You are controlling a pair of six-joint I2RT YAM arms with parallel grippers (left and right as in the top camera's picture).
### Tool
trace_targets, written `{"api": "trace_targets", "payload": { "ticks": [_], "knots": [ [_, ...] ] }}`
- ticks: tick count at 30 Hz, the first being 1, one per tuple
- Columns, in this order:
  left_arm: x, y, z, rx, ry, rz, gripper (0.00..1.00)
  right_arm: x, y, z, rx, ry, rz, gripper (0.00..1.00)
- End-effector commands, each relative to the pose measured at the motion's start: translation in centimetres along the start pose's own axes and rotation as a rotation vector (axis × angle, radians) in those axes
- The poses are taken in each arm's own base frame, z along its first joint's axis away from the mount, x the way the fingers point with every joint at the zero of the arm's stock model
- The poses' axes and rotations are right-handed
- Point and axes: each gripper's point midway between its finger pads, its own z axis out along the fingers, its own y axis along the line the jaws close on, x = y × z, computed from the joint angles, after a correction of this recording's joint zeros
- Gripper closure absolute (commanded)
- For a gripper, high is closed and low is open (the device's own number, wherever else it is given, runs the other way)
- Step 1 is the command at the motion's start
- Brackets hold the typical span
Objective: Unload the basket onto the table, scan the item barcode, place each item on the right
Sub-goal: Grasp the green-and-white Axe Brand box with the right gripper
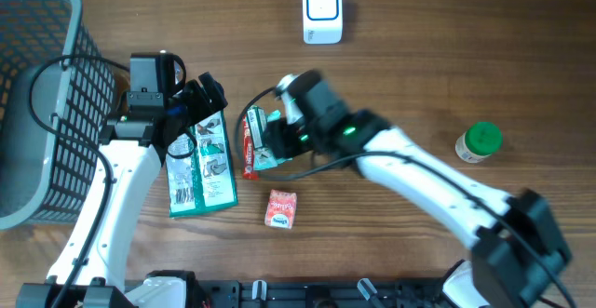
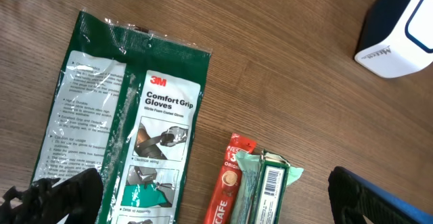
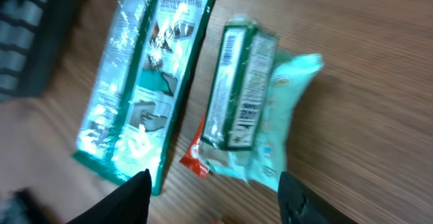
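Left pincer [image 2: 216, 200] wide apart above gloves packet [image 2: 128, 129]; right pincer [image 3: 215, 187] partly open above green pack [image 3: 240, 88]; grey basket [image 1: 88, 85] nearby.

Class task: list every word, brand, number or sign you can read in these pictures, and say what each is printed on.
"3M": on the gloves packet.
"Comfort Grip Gloves": same packet, beneath the logo.
"CAFE": on the red sachet; the rest of its name reads "NES".
Barcode on the green packet: digits too small to read.
Logo on the white scanner: too blurred.
Gloves packet small print: too small.
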Motion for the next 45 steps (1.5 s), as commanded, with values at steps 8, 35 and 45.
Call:
{"api": "trace_targets", "payload": {
  "ticks": [8,35,45],
  "knots": [
    [-0.9,-0.4,-0.7,0.005,-0.034,0.007,0.0,0.9,-1.2,8.0,0.176,-0.081,-0.119,0.38],
    [-0.9,-0.4,-0.7,0.006,-0.033,0.007,0.0,-1.5,-4.9,-1.4,0.373,-0.128,-0.109,0.73],
    [-0.9,-0.4,-0.7,0.005,-0.034,0.007,0.0,5.9,-13.2,-1.3,0.52,0.143,-0.008,0.73]
  ]
}}
